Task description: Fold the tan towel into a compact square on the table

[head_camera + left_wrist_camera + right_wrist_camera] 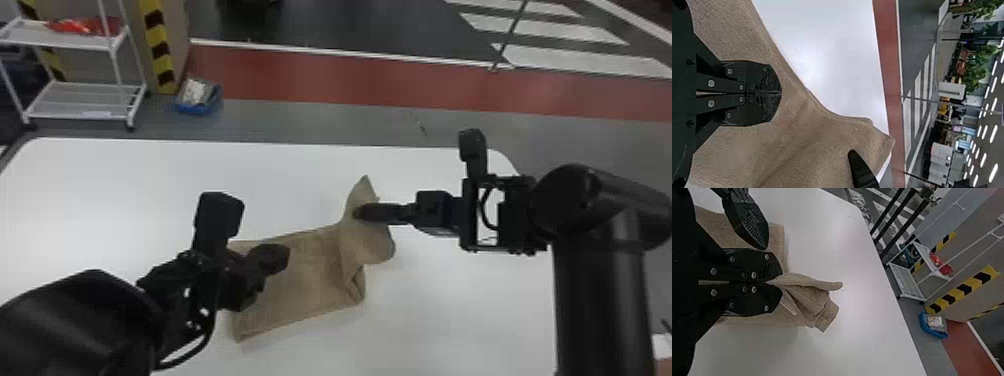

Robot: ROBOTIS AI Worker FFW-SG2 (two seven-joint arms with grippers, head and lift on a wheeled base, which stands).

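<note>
The tan towel lies partly folded on the white table, its right end lifted into a peak. My right gripper is shut on that raised end; in the right wrist view the gripper pinches a ridge of cloth, with loose folds hanging past the fingertips. Over the towel's left part is my left gripper. In the left wrist view the left gripper has its fingers pressed together above the towel, and no cloth can be made out between them.
The white table extends around the towel on all sides. Beyond its far edge stand a white wire rack and a blue bin on the floor. Both arms reach in over the table from left and right.
</note>
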